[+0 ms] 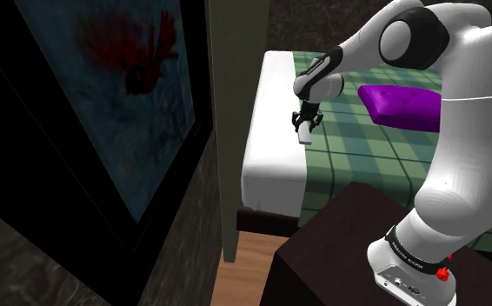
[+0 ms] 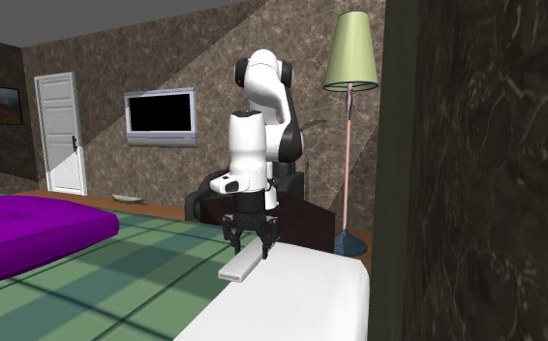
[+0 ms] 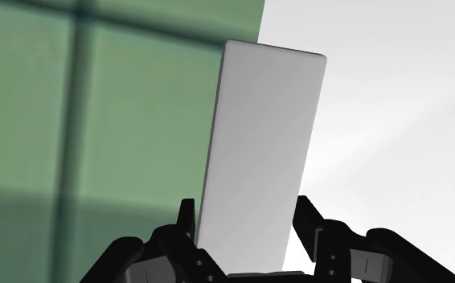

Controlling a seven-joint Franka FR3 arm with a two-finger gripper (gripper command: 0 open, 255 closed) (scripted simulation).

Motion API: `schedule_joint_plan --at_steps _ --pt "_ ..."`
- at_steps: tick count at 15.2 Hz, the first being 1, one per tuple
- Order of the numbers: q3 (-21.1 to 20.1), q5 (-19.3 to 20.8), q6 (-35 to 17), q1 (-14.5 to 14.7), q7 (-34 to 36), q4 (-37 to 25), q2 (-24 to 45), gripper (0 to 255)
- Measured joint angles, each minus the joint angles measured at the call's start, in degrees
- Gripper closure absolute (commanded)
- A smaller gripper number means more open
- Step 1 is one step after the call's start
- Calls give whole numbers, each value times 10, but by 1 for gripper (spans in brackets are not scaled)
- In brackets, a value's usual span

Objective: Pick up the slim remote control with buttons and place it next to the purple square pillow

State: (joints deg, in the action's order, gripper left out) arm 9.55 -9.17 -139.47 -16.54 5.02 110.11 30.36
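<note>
The pick-up half of the job is not done yet. The black gripper [image 2: 251, 248] is open over the near end of the remote control [image 3: 260, 137], with one finger beside each long edge, as the wrist view makes plain. The remote is drawn as a plain pale grey slab, and I can make out no buttons on it. It shows beneath the claw at the side of the bed, against the strip of white sheet [image 2: 296, 295] just where the green plaid blanket [image 1: 357, 165] begins. In the second exterior view its near end shows close to the sheet, and I cannot tell whether it is clear of the cloth or touching it.

The placing half is all to come, I'd judge. The purple pillow [image 1: 401, 104] lies on the blanket well apart from the gripper, further in across the bed toward the shoulder view's right. What is left, as I read it, is to grip the remote, carry it across the plaid, bring it down just beside the pillow and let go. The stretch of blanket between the two looks bare from where I stand.
</note>
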Motion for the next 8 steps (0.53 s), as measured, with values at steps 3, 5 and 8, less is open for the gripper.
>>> schedule_joint_plan --at_steps 3,5,8 --pt "3 4 14 2 3 0 -14 255" --pt "4 7 25 4 6 0 -25 255" --pt "7 12 44 7 10 -2 -42 255"
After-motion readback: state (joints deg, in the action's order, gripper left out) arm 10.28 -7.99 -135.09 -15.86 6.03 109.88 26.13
